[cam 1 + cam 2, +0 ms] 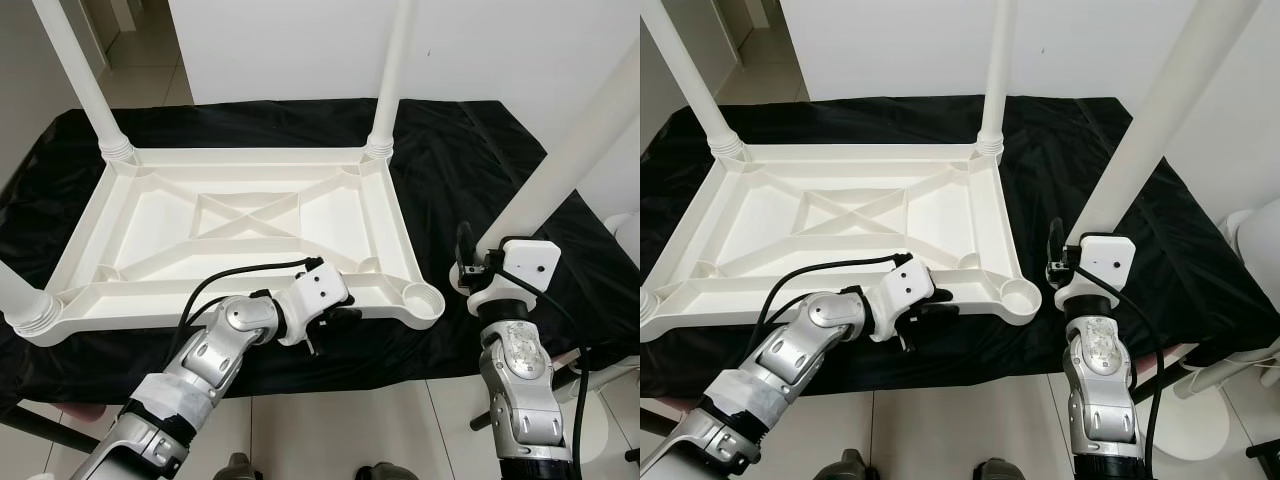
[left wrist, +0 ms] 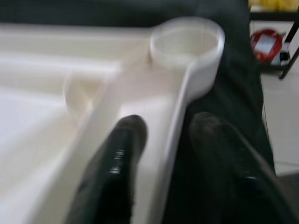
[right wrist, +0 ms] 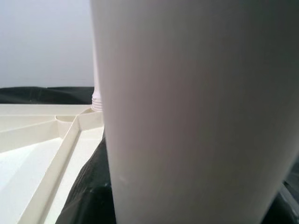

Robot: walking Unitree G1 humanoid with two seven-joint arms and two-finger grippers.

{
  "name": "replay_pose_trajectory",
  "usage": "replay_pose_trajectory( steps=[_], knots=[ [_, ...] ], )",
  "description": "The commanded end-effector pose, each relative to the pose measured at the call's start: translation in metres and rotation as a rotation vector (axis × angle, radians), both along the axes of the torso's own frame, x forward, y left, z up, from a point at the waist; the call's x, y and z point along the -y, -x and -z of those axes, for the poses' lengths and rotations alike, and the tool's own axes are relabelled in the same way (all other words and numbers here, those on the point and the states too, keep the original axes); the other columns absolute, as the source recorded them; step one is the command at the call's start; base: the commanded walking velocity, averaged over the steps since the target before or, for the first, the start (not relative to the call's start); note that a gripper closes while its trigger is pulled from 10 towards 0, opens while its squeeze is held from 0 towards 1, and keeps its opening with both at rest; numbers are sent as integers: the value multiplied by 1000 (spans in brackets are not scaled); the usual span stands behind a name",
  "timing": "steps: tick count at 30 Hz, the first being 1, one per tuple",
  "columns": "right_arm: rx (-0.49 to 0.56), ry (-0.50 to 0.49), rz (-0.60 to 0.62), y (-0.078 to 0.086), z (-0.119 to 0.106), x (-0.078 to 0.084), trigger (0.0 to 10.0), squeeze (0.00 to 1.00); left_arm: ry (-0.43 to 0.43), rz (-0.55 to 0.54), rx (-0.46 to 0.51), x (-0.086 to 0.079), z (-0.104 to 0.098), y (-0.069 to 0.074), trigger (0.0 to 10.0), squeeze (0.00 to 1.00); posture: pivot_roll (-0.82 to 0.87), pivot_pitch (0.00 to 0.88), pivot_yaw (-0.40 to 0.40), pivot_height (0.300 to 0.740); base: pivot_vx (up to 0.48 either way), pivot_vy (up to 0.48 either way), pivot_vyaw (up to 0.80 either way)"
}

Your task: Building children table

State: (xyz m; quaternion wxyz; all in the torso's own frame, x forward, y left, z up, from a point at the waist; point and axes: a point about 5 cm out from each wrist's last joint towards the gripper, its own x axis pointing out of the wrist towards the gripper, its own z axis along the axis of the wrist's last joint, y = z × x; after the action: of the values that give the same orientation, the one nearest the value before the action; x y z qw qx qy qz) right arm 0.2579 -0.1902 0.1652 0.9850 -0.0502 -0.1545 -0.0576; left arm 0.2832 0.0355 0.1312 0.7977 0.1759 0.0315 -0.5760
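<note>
A white plastic table top (image 1: pixel 395 220) lies upside down on a black cloth. White legs stand in three corners: far left (image 1: pixel 85 85), far right (image 1: pixel 392 75) and near left (image 1: pixel 20 300). The near right corner socket (image 1: pixel 424 298) is empty. My left gripper (image 1: pixel 338 316) is open around the near rim beside that socket (image 2: pixel 187 44), one finger (image 2: pixel 117 158) inside the rim and one outside. To the right of the socket, my right gripper (image 1: pixel 482 262) is shut on the lower end of a fourth white leg (image 1: pixel 560 160), held leaning up and to the right; the leg (image 3: pixel 196 116) is close up in the right wrist view.
The black cloth (image 1: pixel 470 160) covers a low surface whose front edge runs just before my arms. A white wall stands behind it, with a doorway at the far left. A white rounded object (image 1: pixel 625 235) stands at the right. Pale floor tiles (image 1: pixel 350 430) lie below.
</note>
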Motion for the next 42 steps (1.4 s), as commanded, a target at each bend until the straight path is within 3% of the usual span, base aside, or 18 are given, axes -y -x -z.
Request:
replay_pose_trajectory(
  steps=[1,3,4,7,8,13,17,31,42],
  knots=[
    [12,-12,11,0,-2,1,10000,0,17,-3,-12,0,-4,-1,10000,1000,-15,0,24,740,0,0,0],
    [9,-18,11,-1,-2,1,10000,0,22,-6,1,1,-7,-1,10000,1000,-15,0,25,740,0,0,0],
    [-3,-21,2,-2,-1,0,10000,0,34,2,5,3,-10,0,10000,251,-13,0,23,740,0,0,0],
    [-12,-23,-5,-3,0,-1,10000,0,42,7,9,4,-12,1,10000,251,-13,0,23,740,0,0,0],
    [-18,-26,-11,-4,0,-3,10000,0,66,16,9,4,-15,2,10000,0,-12,0,22,740,0,0,0],
    [-34,-30,-26,-7,1,-7,10000,0,120,26,-18,4,-21,4,10000,0,-8,0,20,740,0,0,0],
    [-43,14,-73,-13,4,-17,10000,0,229,-12,-32,-11,-34,2,10000,0,3,0,12,740,0,0,0],
    [-46,9,-171,-22,7,-31,10000,0,216,-74,-39,-31,-28,0,10000,0,13,0,-2,740,0,0,0],
    [-90,-33,-277,-11,26,-47,10000,0,211,-99,-42,-34,-19,9,10000,0,20,0,-15,740,0,0,0]
  ],
)
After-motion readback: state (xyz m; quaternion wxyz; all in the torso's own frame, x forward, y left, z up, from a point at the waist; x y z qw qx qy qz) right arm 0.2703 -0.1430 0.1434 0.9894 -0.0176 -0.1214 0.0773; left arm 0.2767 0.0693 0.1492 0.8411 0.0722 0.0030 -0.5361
